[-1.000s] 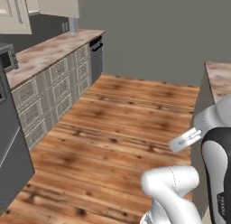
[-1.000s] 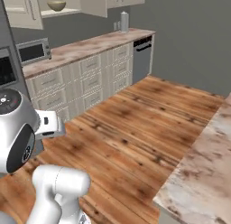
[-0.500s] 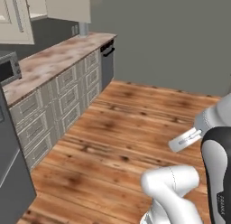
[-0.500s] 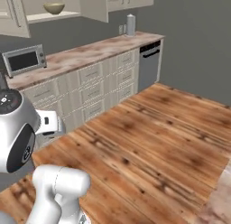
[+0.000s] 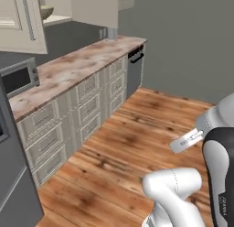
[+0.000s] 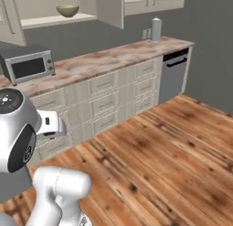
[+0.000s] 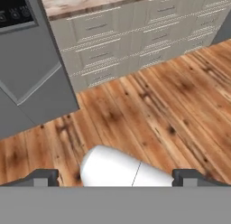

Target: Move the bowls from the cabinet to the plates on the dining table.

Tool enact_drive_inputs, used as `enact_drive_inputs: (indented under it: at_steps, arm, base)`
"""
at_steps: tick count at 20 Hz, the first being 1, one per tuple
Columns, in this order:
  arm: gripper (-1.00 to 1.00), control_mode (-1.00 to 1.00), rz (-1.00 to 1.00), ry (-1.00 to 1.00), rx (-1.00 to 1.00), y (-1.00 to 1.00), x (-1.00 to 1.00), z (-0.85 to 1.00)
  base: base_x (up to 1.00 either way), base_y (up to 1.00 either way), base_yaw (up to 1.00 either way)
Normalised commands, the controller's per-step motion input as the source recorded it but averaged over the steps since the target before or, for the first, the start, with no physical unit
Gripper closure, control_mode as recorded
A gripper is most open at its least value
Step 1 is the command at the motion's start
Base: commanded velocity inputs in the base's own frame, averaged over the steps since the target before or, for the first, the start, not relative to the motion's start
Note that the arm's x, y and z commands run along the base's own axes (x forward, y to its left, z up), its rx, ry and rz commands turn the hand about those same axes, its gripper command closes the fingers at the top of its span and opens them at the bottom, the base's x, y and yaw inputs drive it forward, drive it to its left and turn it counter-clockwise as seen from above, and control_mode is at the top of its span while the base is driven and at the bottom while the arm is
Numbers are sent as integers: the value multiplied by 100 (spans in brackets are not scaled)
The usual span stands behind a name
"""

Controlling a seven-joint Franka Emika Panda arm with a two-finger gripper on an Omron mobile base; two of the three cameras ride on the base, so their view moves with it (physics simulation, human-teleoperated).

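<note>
One olive-tan bowl (image 6: 67,10) sits on the shelf of the open wall cabinet (image 6: 108,9), high above the counter. In the left base view the same bowl (image 5: 46,12) peeks out beside the cabinet's open door (image 5: 20,21). In the hand view my gripper (image 7: 116,178) is open with nothing between its fingertips (image 7: 43,177); it looks down at the wooden floor, far below and away from the cabinet. The plates and the dining table are out of view.
A marbled counter (image 6: 113,59) over cream drawers runs along the wall, with a microwave (image 6: 28,64) and a grey canister (image 6: 156,29) on it. A dishwasher (image 6: 175,74) closes its right end. A dark grey appliance (image 7: 31,74) stands left. Wooden floor (image 6: 173,152) lies open.
The whole picture has shifted in both base views, so the base has moved: the counter and cabinet now stand larger and more central, and the marbled edge at the right has left the views.
</note>
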Motion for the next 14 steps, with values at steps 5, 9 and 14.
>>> enact_drive_inputs:
  at_steps: [5, 9, 14]
  arm:
    - [-100, 100, 0, 0, 0, 0, 0, 0]
    - [-100, 100, 0, 0, 0, 0, 0, 0]
    - [-100, 100, 0, 0, 0, 0, 0, 0]
  base:
    - [41, -11, 44]
    - [38, -37, 38]
    - [80, -47, 29]
